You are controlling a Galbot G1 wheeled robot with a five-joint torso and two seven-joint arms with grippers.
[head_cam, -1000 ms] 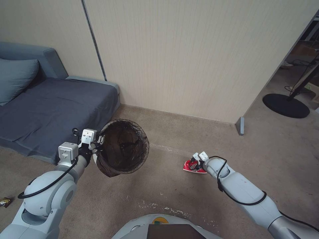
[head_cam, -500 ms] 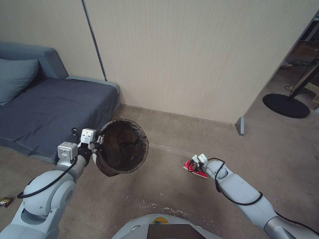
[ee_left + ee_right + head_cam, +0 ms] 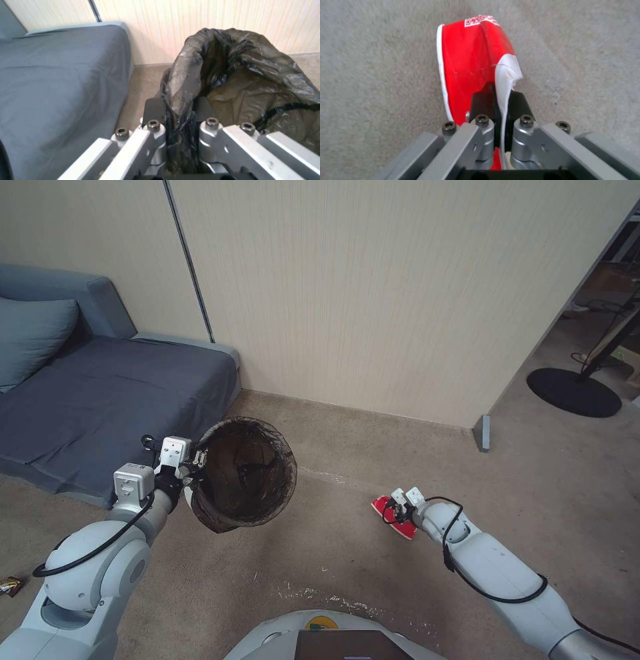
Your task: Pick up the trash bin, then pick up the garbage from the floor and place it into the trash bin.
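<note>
The left pincer [image 3: 197,465] held the trash bin [image 3: 245,475] up by its rim. The right pincer [image 3: 498,100] had pinched 1 red packet [image 3: 470,62] low over the floor [image 3: 333,553]. It was not in the bin yet.

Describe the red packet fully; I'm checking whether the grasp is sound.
The red packet is flat, glossy paper or film, red with a white border, a white torn-looking corner and a white printed code at its far end. It is bent lengthwise. The right tool is shut on its near white edge. In the head view it sits low over the carpet; contact is unclear.

Lined trash bin [image 3: 243,473], red packet [image 3: 393,508]
</note>
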